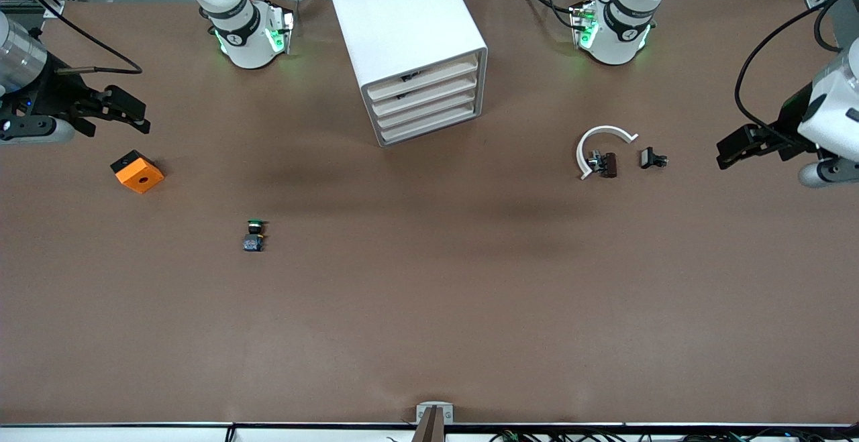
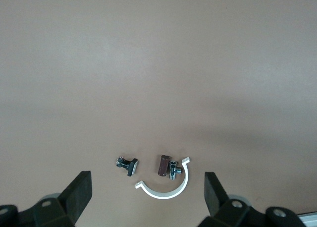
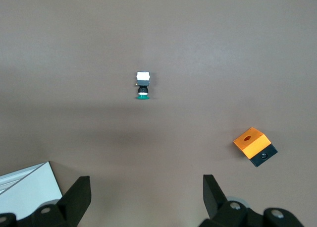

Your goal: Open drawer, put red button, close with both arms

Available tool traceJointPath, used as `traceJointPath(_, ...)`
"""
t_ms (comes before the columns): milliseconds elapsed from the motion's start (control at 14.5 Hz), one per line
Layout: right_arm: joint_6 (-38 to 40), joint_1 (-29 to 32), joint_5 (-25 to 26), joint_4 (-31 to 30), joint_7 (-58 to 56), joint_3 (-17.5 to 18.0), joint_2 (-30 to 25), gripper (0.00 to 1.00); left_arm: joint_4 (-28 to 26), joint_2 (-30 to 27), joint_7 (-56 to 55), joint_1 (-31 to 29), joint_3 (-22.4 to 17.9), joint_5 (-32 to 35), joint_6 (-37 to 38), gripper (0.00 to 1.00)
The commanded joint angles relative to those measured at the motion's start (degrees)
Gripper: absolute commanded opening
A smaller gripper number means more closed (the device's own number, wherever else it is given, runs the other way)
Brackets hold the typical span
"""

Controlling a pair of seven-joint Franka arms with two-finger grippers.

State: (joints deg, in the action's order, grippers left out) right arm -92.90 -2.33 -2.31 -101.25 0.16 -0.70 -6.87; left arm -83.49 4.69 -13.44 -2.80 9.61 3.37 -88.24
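Note:
The white cabinet (image 1: 402,19) stands at the robots' edge of the table, and all four cream-fronted drawers (image 1: 429,103) are shut. The red button (image 1: 609,164) lies on its side inside a white C-shaped ring (image 1: 594,140) toward the left arm's end. It also shows in the left wrist view (image 2: 163,165). My left gripper (image 1: 723,150) hangs open and empty at that end of the table, and its wrist view (image 2: 147,180) looks down at the ring. My right gripper (image 1: 137,117) is open and empty above the orange cube (image 1: 137,172); its wrist view (image 3: 146,182) shows only table between the fingers.
A green-capped button (image 1: 255,234) lies toward the right arm's end, nearer the front camera than the cube; it also shows in the right wrist view (image 3: 143,85). A small black-capped part (image 1: 652,158) lies beside the ring. A cabinet corner (image 3: 25,187) shows in the right wrist view.

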Motion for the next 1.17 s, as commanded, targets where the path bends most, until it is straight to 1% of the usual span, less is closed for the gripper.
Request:
traceJointPath(0, 0.5, 0.5, 0.4, 2.1, -0.2, -0.2, 0.6, 1.00, -7.7, -7.5, 1.1, 2.0, -3.7, 0.3, -1.0, 1.00)
traceJointPath(138, 0.7, 0.8, 0.4, 2.6, -0.3, -0.4, 0.6, 1.00, -11.3, -10.8, 1.9, 4.8, -7.6, 0.1, -1.1, 1.00)
traceJointPath(275, 0.8, 0.8, 0.4, 2.8, -0.3, -0.4, 0.6, 1.00, -11.3, -11.0, 6.4, 5.0, -10.2, -2.9, -1.4, 1.00)
traceJointPath(482, 0.4, 0.8, 0.4, 2.8, -0.3, -0.3, 0.6, 1.00, -11.0, -10.8, 6.5, 5.0, -9.9, -2.8, -1.3, 1.00)
traceJointPath(619, 0.4, 0.8, 0.4, 2.8, -0.3, -0.3, 0.6, 1.00, -9.6, -10.4, 6.8, 5.2, -9.9, -2.8, -1.0, 1.00)
traceJointPath(1101, 0.8, 0.8, 0.4, 4.3, -0.3, -0.3, 0.6, 1.00, -10.0, -10.4, 6.5, 6.0, -9.8, -2.7, 0.4, 1.00)
